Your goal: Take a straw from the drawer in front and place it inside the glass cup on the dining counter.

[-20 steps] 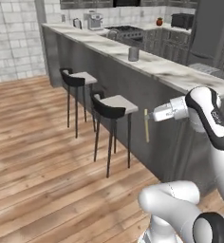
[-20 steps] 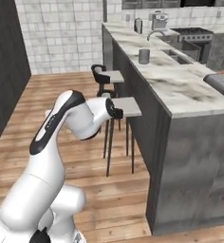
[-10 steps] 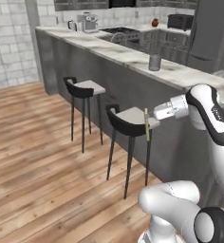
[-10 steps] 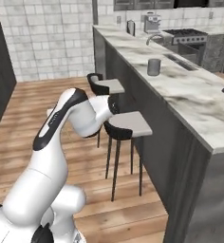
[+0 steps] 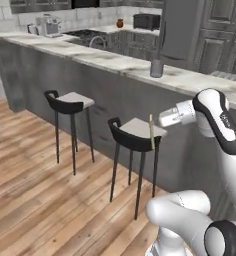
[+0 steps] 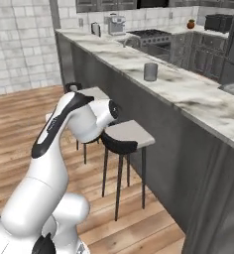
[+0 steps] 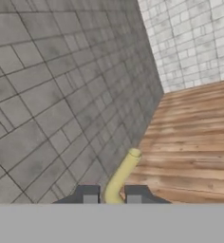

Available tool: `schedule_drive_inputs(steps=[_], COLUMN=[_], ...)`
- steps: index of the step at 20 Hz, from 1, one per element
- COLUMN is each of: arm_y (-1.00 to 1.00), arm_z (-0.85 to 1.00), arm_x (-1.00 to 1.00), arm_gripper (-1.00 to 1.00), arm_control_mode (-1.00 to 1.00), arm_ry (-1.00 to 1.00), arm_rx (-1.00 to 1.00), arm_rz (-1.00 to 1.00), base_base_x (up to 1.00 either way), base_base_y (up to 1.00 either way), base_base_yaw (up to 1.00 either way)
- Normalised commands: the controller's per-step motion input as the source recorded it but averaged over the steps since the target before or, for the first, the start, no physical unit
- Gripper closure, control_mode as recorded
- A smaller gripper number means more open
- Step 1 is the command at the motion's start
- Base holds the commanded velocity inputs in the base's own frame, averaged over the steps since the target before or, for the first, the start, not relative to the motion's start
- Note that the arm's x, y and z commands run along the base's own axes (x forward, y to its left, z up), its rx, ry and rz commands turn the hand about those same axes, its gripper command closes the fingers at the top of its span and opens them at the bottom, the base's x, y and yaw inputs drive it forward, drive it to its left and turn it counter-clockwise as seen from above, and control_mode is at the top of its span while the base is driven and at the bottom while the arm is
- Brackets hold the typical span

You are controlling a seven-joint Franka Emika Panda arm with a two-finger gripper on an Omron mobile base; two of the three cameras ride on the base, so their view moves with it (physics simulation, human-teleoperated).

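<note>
My gripper is shut on the straw, a thin pale-yellow stick that hangs upright just above the nearer stool's seat. In the hand view the straw rises between the two dark fingertips of the gripper, against a dark tiled wall and wooden floor. The glass cup stands upright on the dining counter, above the gripper. From the right side, the glass cup sits mid-slab on the dining counter. The drawer is out of view.
Two black bar stools stand against the counter's dark base. The near stool is right beside my arm. A coffee machine and a faucet are farther back. Open wooden floor lies to the left.
The whole picture has shifted: the base has driven along the counter, so the cup and stools now appear closer. The gripper stays shut on the straw.
</note>
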Motion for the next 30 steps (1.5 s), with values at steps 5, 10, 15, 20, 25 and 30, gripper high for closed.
schedule_drive_inputs(steps=[5, 10, 15, 20, 25, 30], arm_y=[0.00, 0.00, 0.00, 0.00, 0.00, 0.00], arm_z=[0.00, 0.00, 0.00, 0.00, 0.00, 0.00], arm_x=[0.00, 0.00, 0.00, 0.00, 0.00, 0.00], arm_gripper=[1.00, 1.00, 1.00, 1.00, 1.00, 1.00], arm_control_mode=[1.00, 1.00, 1.00, 1.00, 1.00, 1.00], arm_ry=[0.00, 0.00, 0.00, 0.00, 0.00, 0.00], arm_rx=[0.00, 0.00, 0.00, 0.00, 0.00, 0.00], arm_rz=[0.00, 0.00, 0.00, 0.00, 0.00, 0.00], base_base_x=[0.12, 0.06, 0.01, 0.00, 0.00, 0.00], base_base_y=[0.62, 0.60, 0.56, 0.56, 0.72, 0.74], base_base_yaw=[-0.54, -0.55, -0.55, -0.55, -0.46, -0.37])
